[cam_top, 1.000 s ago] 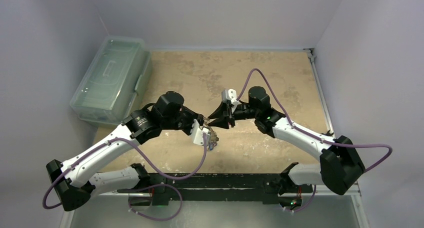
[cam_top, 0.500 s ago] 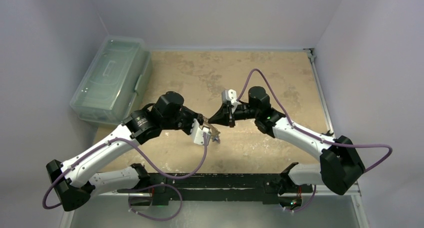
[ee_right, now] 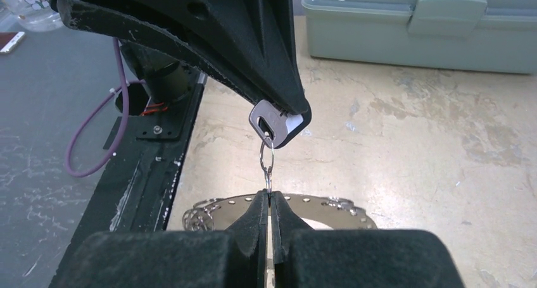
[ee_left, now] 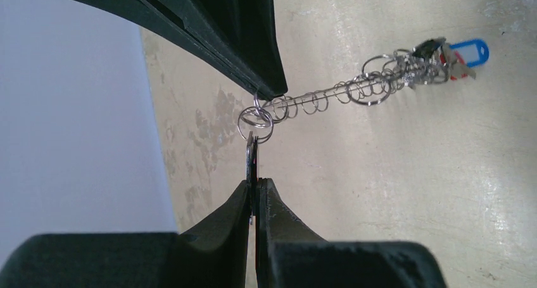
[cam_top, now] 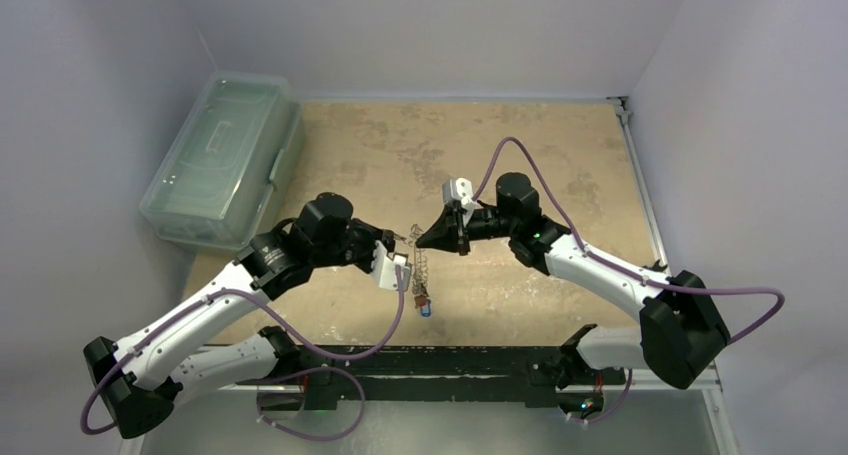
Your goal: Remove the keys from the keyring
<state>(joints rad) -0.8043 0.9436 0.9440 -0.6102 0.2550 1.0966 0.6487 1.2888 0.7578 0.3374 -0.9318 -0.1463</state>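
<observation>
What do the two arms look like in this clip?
The left arm and right arm match: white link shells, black joints and bases. A purple cable loops along each. The fingers are black, tapering to wedge tips; a white block sits at each wrist.

The keyring (cam_top: 421,267) spans between left arm (cam_top: 200,310) and right arm (cam_top: 600,265) over the table (cam_top: 560,155); the box (cam_top: 222,155) lies far left.

Open tabletop (cam_top: 560,155) at the back; lidded box (cam_top: 222,155) far left.
</observation>
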